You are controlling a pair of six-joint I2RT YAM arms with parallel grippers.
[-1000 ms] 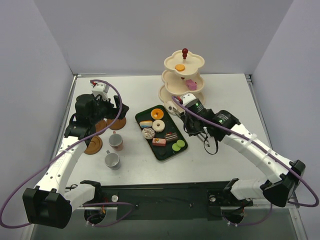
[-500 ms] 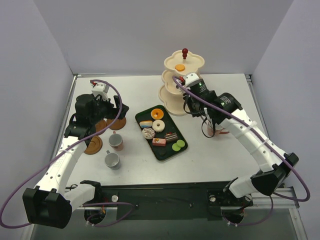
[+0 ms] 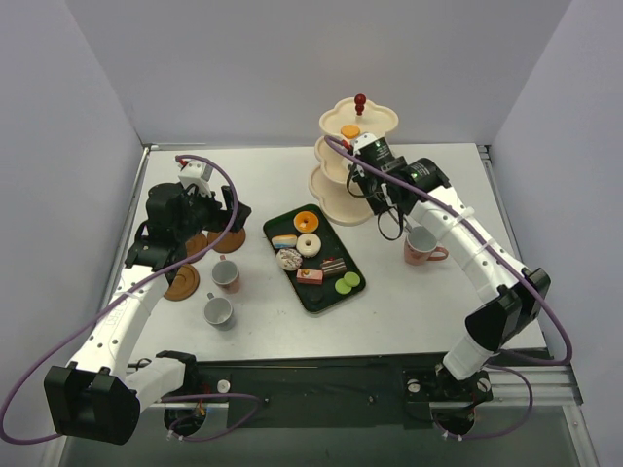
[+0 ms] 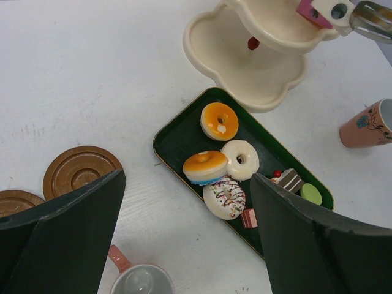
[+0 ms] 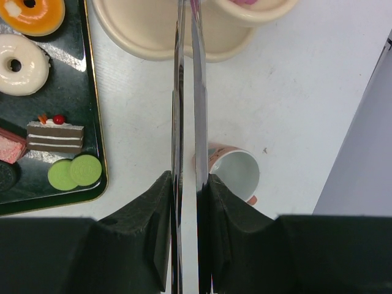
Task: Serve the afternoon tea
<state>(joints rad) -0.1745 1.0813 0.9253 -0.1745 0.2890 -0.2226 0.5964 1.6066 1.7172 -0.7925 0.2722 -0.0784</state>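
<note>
The cream three-tier stand (image 3: 334, 181) with its red knob (image 3: 360, 99) stands at the back, with an orange sweet (image 3: 349, 130) on the top tier. My right gripper (image 3: 367, 163) (image 5: 187, 184) is shut on the long metal tongs (image 5: 187, 92), whose tips reach a pink sweet (image 4: 313, 11) on the middle tier. I cannot tell whether they pinch it. Donuts (image 4: 219, 120), cake slices (image 5: 55, 136) and green macarons (image 5: 76, 171) lie on the dark green tray (image 3: 310, 292). My left gripper (image 3: 200, 232) (image 4: 190, 245) is open and empty above the table beside the saucers.
One pink cup (image 3: 421, 245) (image 5: 236, 174) stands right of the tray. Two more cups (image 3: 226, 275) (image 3: 218, 311) stand left of it, near three brown saucers (image 3: 181, 282) (image 3: 226, 240) (image 4: 79, 171). Grey walls enclose the back and both sides.
My right arm has swung from beside the tray up and back to the stand with the tongs, uncovering the pink cup on the right. The left arm has not moved.
</note>
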